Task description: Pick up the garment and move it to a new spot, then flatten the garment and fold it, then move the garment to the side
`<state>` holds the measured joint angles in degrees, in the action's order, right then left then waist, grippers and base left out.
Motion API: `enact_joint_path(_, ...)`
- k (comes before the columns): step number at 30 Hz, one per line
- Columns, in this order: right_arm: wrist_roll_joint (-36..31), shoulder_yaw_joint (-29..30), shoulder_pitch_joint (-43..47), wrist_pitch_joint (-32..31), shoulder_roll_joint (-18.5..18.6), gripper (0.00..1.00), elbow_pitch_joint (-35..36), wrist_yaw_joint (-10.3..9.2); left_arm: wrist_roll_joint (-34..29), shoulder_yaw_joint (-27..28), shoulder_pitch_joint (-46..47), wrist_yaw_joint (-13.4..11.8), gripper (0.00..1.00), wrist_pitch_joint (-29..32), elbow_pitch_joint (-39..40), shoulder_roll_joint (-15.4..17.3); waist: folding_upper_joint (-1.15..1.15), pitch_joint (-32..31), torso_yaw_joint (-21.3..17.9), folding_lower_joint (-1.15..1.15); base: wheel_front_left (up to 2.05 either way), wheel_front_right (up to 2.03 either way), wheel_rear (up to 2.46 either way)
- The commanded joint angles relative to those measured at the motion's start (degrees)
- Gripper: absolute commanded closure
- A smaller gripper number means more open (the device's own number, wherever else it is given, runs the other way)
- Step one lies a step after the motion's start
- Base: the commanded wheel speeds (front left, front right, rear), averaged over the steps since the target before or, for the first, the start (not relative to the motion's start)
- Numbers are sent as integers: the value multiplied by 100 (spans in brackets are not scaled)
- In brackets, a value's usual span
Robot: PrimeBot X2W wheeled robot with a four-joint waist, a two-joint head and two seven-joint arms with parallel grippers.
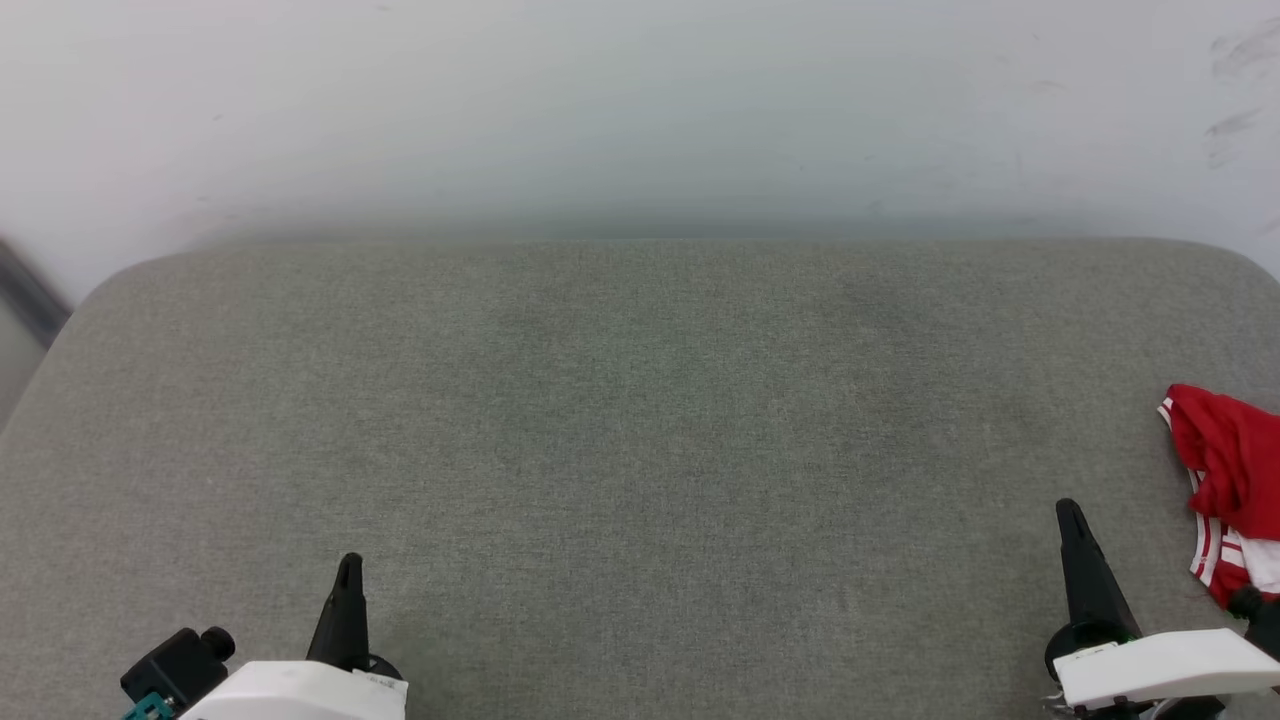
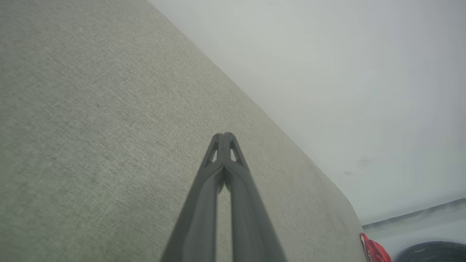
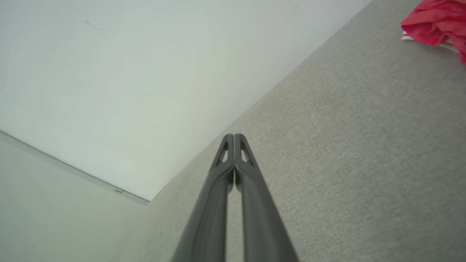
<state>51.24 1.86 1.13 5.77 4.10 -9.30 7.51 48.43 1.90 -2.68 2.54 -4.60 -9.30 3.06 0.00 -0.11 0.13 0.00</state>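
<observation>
The garment (image 1: 1228,472) lies crumpled at the far right edge of the grey padded surface (image 1: 640,430), red with white and striped trim, cut off by the frame. It shows as a red bunch (image 3: 437,20) at the top right of the right wrist view and as a red scrap (image 2: 375,251) low in the left wrist view. My right gripper (image 1: 1069,510) is shut and empty, a short way left of the garment. My left gripper (image 1: 349,562) rests at the lower left, shut and empty, tips together (image 2: 224,135).
A pale wall (image 1: 640,110) rises behind the padded surface. The surface's corners are rounded, with a drop at the left (image 1: 25,330). A dark round object (image 2: 433,253) sits on the floor past the right edge.
</observation>
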Motion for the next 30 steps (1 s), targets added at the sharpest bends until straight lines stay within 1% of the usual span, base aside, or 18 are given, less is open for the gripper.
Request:
enact_joint_path(1,174,21,-148,-34,53,100,31,-1,172,27,172,48,100,46,41,35,0,0,0,0,0,0,0)
enact_joint_path(16,1205,73,-308,-287,56,100,-89,-1,1237,127,367,165,100,302,-87,36,0,6,-2,0,0,0,0)
enact_joint_path(30,1986,122,-423,-487,51,100,-183,-1,2042,199,504,258,100,504,-183,34,0,11,-5,0,0,0,0)
